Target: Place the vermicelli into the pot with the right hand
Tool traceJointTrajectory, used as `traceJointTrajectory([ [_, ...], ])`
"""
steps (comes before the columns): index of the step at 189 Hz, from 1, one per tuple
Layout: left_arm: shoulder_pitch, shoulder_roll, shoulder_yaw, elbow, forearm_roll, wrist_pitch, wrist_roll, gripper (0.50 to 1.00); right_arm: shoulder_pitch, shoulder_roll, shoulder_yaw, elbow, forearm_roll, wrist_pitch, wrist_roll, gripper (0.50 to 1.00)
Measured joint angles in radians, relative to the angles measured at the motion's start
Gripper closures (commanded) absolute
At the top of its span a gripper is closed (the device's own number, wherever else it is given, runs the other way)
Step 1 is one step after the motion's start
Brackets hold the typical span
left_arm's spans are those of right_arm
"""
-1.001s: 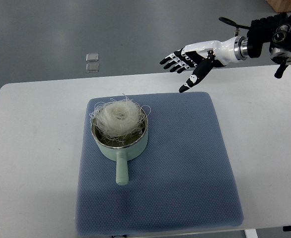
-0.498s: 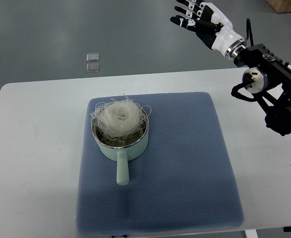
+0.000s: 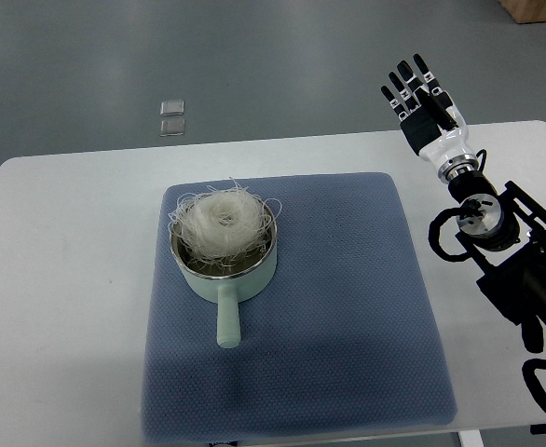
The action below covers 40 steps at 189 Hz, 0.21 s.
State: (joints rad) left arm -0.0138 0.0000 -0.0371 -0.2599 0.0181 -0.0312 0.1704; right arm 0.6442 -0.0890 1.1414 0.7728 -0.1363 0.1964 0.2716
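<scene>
A nest of white vermicelli (image 3: pixel 223 220) sits in a pale green pot (image 3: pixel 225 271) with its handle pointing toward me, on the left part of a blue mat (image 3: pixel 348 317). Some strands hang over the pot's rim. My right hand (image 3: pixel 422 102) is open and empty, fingers spread and pointing away from me, above the table's far right edge, well clear of the pot. Its dark arm (image 3: pixel 511 270) runs down the right side. The left arm is out of view.
The mat lies on a white table (image 3: pixel 59 279). Two small clear squares (image 3: pixel 172 116) lie on the grey floor beyond the table's far edge.
My right hand has swung from the far right back toward me and slightly up, and the arm has drawn in along the right side. The pot and vermicelli have not moved.
</scene>
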Motion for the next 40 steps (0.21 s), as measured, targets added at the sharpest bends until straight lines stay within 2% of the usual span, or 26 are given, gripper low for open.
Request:
traceJointTrajectory([
  [40, 0.0, 0.0, 0.001, 0.0, 0.0, 0.001, 0.0, 0.5, -0.016, 0.002, -0.01, -0.001, 0.001, 0.007, 0.0, 0.57],
])
